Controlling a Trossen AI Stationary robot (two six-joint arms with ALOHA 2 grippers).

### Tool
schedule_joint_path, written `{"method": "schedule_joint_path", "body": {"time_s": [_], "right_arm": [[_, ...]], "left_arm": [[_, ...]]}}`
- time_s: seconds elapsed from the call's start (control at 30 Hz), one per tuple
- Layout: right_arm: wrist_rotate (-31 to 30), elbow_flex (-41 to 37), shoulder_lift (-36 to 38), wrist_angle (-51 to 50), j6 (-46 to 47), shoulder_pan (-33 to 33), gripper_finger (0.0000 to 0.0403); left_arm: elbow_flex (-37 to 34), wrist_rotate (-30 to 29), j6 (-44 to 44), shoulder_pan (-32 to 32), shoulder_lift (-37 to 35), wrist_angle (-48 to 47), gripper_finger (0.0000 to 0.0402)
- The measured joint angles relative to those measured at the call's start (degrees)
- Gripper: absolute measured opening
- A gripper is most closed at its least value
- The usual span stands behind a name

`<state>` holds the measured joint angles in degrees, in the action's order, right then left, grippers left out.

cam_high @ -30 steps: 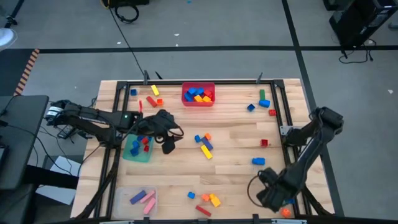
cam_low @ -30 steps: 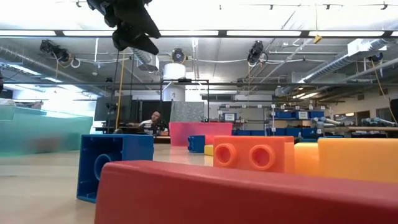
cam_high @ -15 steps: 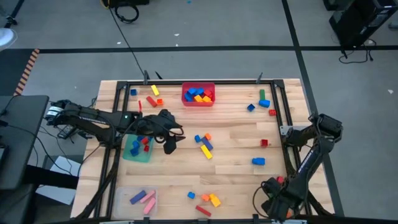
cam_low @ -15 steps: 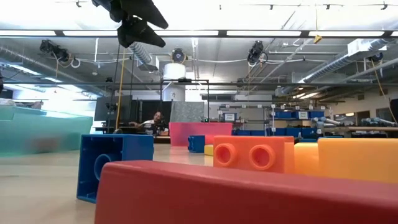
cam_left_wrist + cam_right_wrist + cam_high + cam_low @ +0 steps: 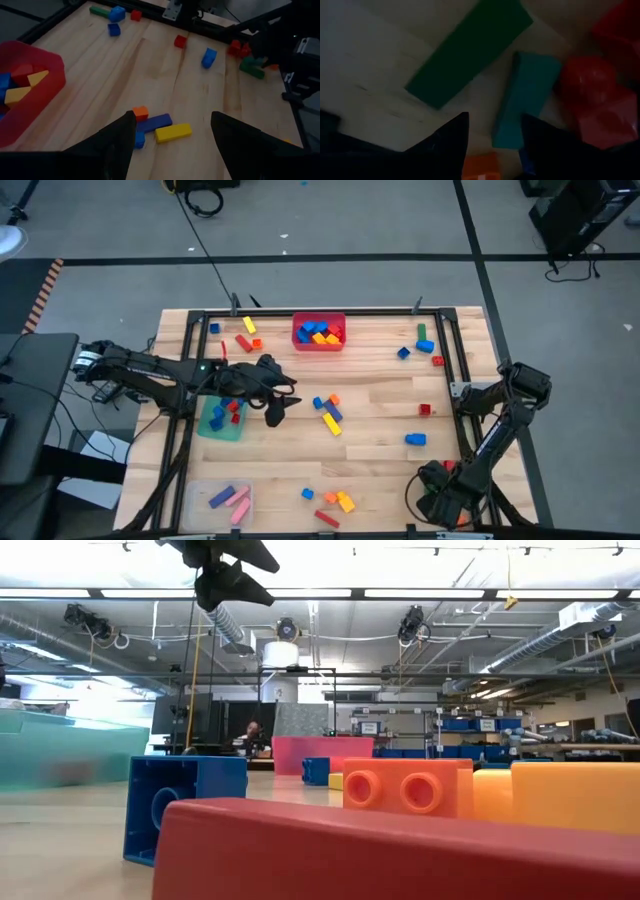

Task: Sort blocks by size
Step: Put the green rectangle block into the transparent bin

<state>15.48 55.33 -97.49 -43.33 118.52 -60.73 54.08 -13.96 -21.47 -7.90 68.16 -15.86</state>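
Blocks lie scattered over the wooden table: a blue, yellow and orange cluster [image 5: 328,412] mid-table, another group [image 5: 335,500] near the front edge, more at the far right [image 5: 425,345]. My left gripper [image 5: 275,408] hangs open above the table beside the green bin [image 5: 222,418], nothing between its fingers [image 5: 172,120]. My right gripper [image 5: 445,502] is low over the near right corner, open. In its wrist view its fingers [image 5: 492,131] stand on either side of the end of a teal block [image 5: 525,102], next to a green bar [image 5: 470,52] and red blocks [image 5: 600,100].
A red bin [image 5: 319,332] with blocks stands at the far edge, a clear bin [image 5: 220,498] with long blocks at the near left. A black frame [image 5: 455,360] rims the table. In the low view a large red block [image 5: 400,850] fills the foreground.
My right gripper has sunk toward the blocks in the near right corner and shifted a little toward the near edge, staying open. My left gripper has stayed in place and tipped upward a little.
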Motion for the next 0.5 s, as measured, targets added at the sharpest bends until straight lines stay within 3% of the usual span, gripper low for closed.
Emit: {"method": "schedule_joint_path", "body": {"time_s": [0.5], "right_arm": [[-11.3,0.0,0.4,-0.6,-8.3,5.8,0.0187]], "left_arm": [[0.0,-1.2,0.2,0.0,0.0,0.2,0.0266]]}}
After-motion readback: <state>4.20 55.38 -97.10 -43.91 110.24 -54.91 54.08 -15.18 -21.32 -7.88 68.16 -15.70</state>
